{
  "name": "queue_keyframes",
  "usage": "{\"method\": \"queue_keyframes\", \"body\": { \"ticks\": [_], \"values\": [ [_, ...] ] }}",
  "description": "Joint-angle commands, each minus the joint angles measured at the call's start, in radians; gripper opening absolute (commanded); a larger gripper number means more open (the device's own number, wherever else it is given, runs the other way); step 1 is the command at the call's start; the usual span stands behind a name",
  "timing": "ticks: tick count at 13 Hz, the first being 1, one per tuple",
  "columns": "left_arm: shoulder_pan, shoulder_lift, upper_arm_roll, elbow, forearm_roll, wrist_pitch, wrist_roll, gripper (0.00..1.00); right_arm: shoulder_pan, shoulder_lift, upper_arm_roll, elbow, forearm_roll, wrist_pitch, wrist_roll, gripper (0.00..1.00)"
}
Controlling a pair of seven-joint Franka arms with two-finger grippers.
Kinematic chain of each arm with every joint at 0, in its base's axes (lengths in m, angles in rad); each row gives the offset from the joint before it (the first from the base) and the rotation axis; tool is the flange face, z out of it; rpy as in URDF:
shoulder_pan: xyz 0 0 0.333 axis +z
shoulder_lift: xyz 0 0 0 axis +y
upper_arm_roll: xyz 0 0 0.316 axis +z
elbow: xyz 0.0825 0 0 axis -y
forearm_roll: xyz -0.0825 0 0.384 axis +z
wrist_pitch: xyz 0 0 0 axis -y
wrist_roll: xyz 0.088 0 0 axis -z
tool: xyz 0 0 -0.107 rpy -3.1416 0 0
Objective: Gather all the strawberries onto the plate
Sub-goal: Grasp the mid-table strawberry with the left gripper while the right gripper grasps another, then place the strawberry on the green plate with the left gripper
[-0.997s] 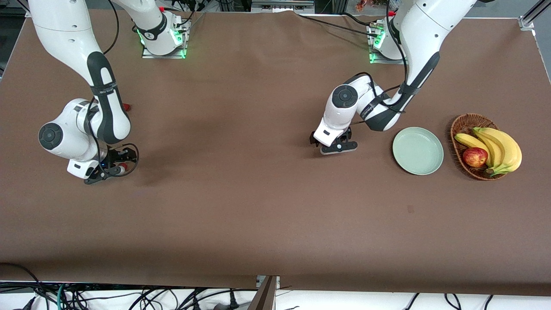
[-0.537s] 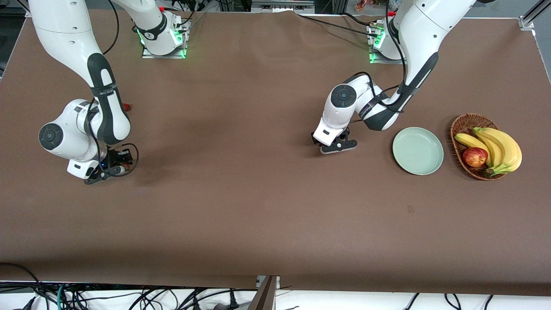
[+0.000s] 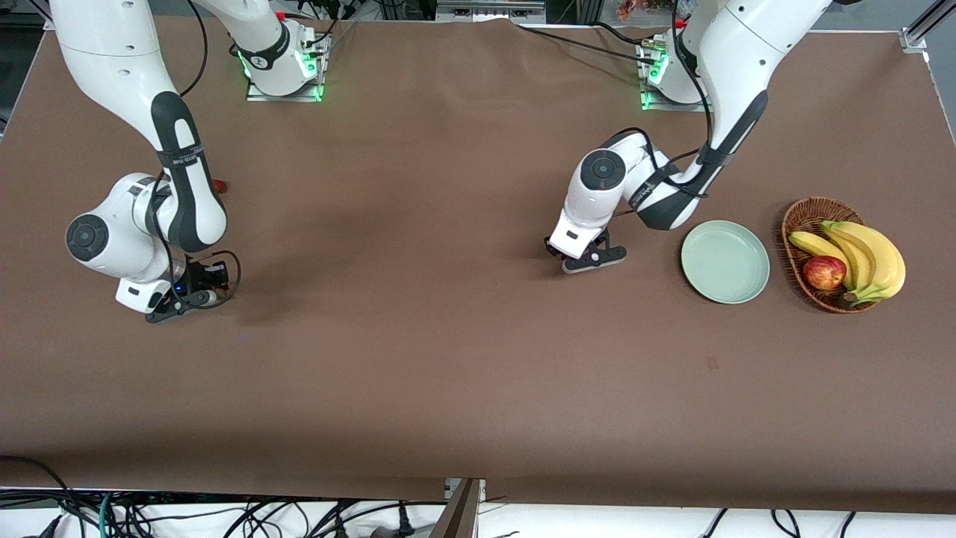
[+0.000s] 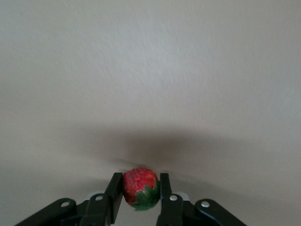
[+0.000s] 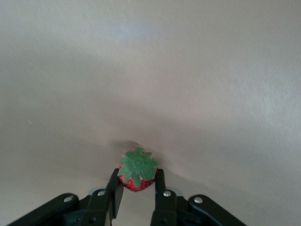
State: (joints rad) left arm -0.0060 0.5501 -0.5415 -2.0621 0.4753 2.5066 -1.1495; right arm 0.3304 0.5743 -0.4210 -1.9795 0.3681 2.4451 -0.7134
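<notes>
Front view: over the last second the left gripper drew in from wide and tilted slightly, low over the brown desk just beside the plate, on the side toward the right arm's end. The right gripper also closed, low at the right arm's end of the desk, well apart from the plate. A third strawberry showed as a red speck beside the right arm's forearm, farther from the camera than that gripper. The plate held nothing. The wicker basket, with bananas and an apple, sat past the plate toward the left arm's end.

Left wrist view: the jaws were pinched narrow on a strawberry, red body and green leaves squeezed between the two black fingers, with the desk close beneath.

Right wrist view: the jaws likewise clamped a strawberry, its leafy top facing the camera.

Both berries looked secured, so lifting and carrying to the plate seemed the next step; the left arm had the short trip, the right a long one, and the third berry remained to fetch.
</notes>
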Motion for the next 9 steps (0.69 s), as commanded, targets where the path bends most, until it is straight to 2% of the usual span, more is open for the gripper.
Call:
{"method": "queue_keyframes", "body": {
  "ticks": [1,3,6,9],
  "values": [
    [0.044,-0.084,-0.002,-0.010,-0.148,-0.049,0.182,0.01,0.025,-0.039,0.027,0.036,0.017,-0.064,0.093,0.19],
    [0.087,-0.140,0.027,0.003,-0.272,-0.147,0.392,0.01,0.056,-0.047,0.025,0.098,0.014,-0.185,0.185,0.19],
    [0.090,-0.229,0.206,0.004,-0.415,-0.264,0.742,0.01,0.081,-0.050,0.024,0.191,0.006,-0.334,0.287,0.20],
    [0.092,-0.265,0.371,0.002,-0.442,-0.333,0.997,0.02,0.127,-0.057,0.022,0.223,0.000,-0.385,0.399,0.20]
  ]
}}
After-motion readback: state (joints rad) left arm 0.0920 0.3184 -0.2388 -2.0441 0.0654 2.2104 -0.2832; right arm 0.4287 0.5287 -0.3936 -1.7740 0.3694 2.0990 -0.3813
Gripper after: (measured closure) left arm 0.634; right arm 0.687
